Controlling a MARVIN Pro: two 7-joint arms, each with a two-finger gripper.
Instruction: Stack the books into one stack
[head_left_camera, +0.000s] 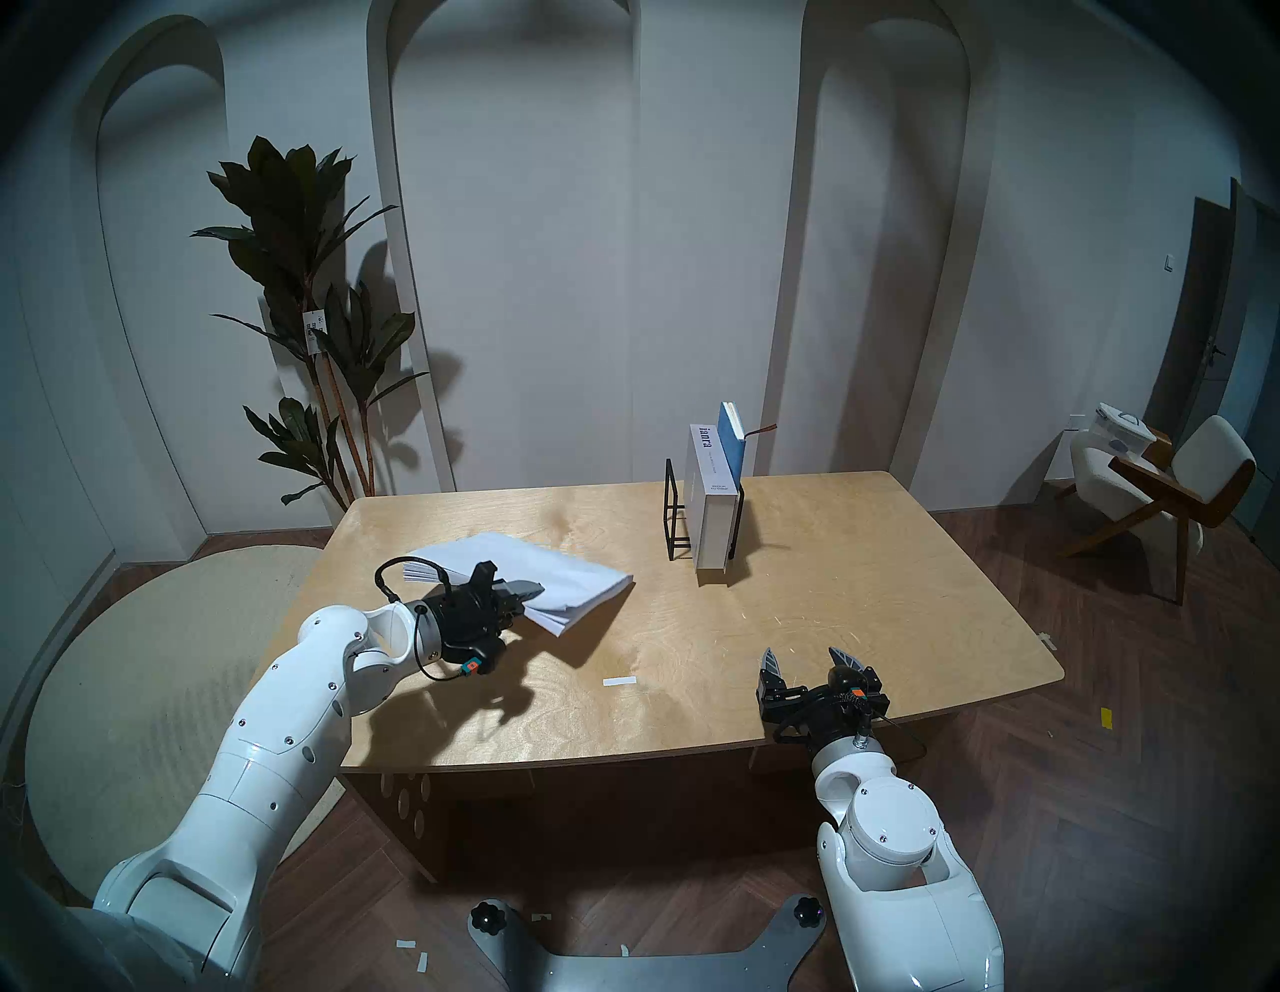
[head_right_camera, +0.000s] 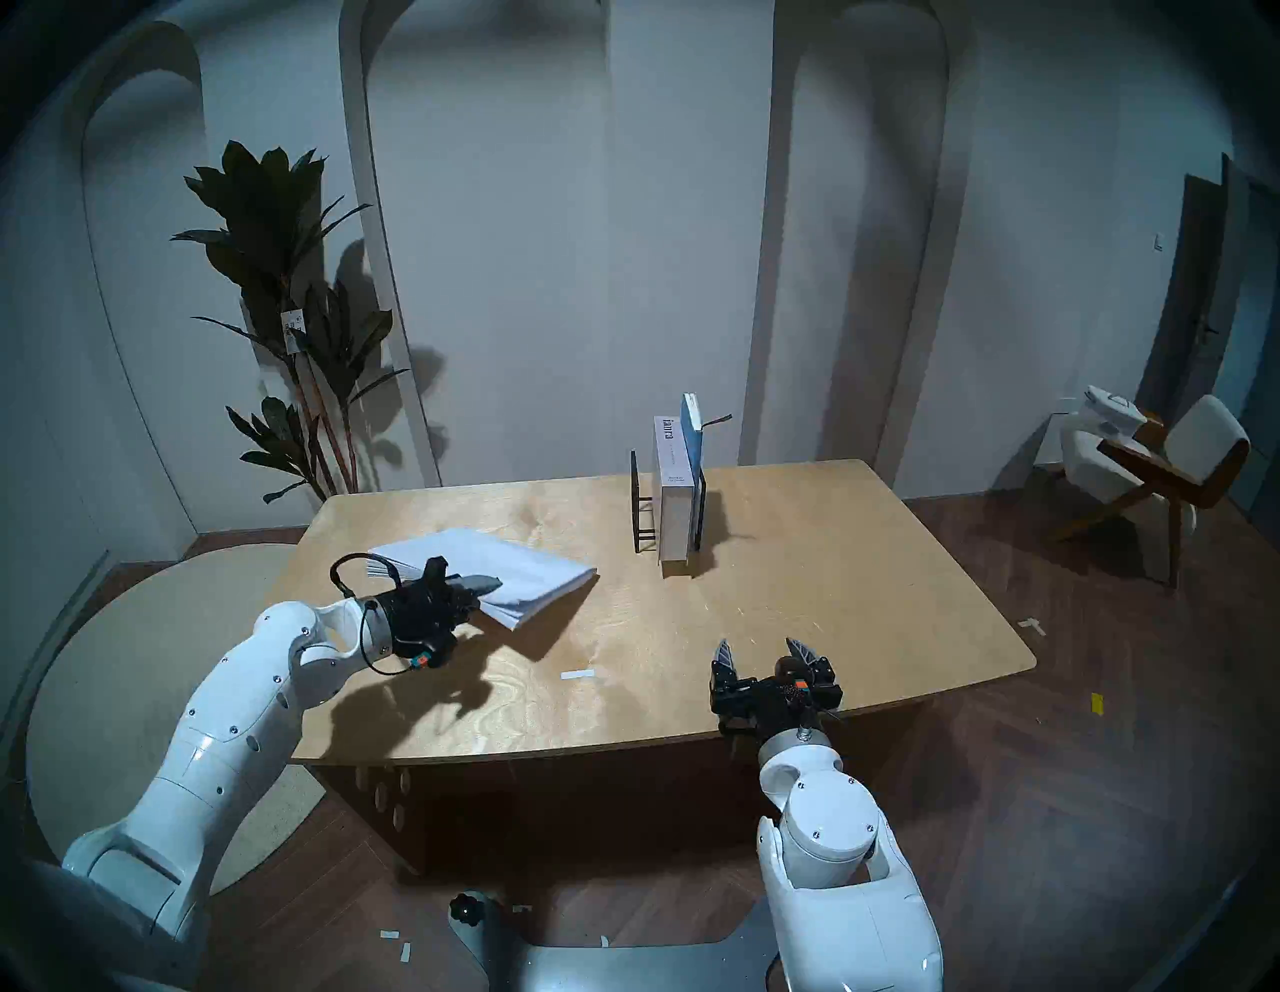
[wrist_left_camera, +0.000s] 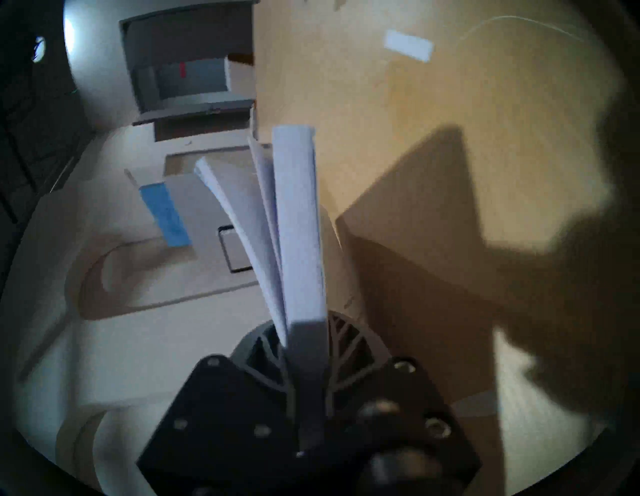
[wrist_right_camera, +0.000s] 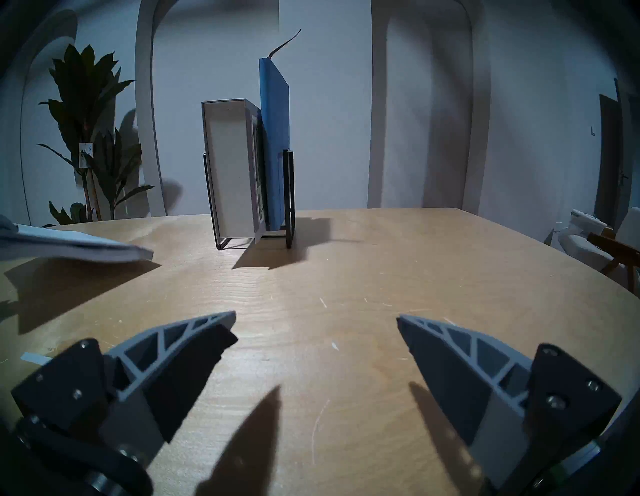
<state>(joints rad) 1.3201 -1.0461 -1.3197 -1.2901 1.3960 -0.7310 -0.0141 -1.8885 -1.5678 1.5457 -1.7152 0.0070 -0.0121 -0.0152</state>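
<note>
Your left gripper (head_left_camera: 523, 601) is gripping the large white softcover (head_left_camera: 533, 578) by its near corner, with the fingers (head_left_camera: 521, 591) pressed narrow on the cover and pages. The softcover is hanging above the left part of the table (head_left_camera: 831, 609); in the right wrist view its free end (wrist_right_camera: 104, 251) is staying clear of the wood and is throwing a shadow under itself. In the left wrist view the pages (wrist_left_camera: 277, 221) are fanning a little apart beyond the fingers. This view is blurred, so I cannot tell more detail there.

Your right gripper (head_left_camera: 812, 661) is waiting over the near right edge of the table, well apart from all books. Its fingers (wrist_right_camera: 194, 332) are standing wide and are holding nothing.

The thick white-grey book lettered "ianra" (head_left_camera: 710, 512) is standing upright in the black wire rack (head_left_camera: 672, 512) at the far middle of the table. The thin blue book (head_left_camera: 733, 440) is standing just beside it on its right side, leaning on it, with a dark ribbon (head_left_camera: 760, 431) sticking out at the top. These two books are well apart from the white softcover, so no stack is existing yet.

A small white strip of tape (head_left_camera: 618, 682) is lying on the table between your two grippers.
</note>
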